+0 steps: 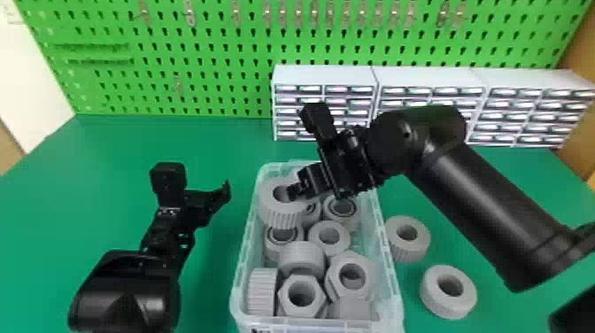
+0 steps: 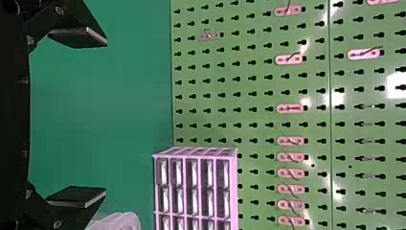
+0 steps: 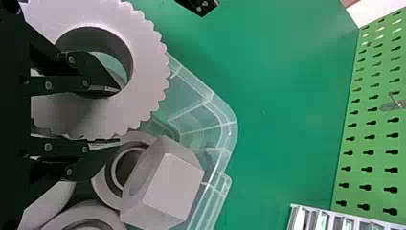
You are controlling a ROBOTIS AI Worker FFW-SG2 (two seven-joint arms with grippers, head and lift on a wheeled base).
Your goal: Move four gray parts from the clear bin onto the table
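The gray part (image 1: 278,214), a thick, ridged ring, is gripped by its wall in the right gripper (image 1: 301,194) at the clear bin's (image 1: 246,248) far-left corner. Bare table (image 1: 210,270) separates the bin from the widely spread left gripper (image 1: 206,206).

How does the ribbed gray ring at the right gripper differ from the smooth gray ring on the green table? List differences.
The ribbed gray ring has ridges around its side; the smooth gray ring has none. The ribbed ring's wall sits between the fingers of the right gripper; the smooth ring rests on the green table. Both have a round central hole.
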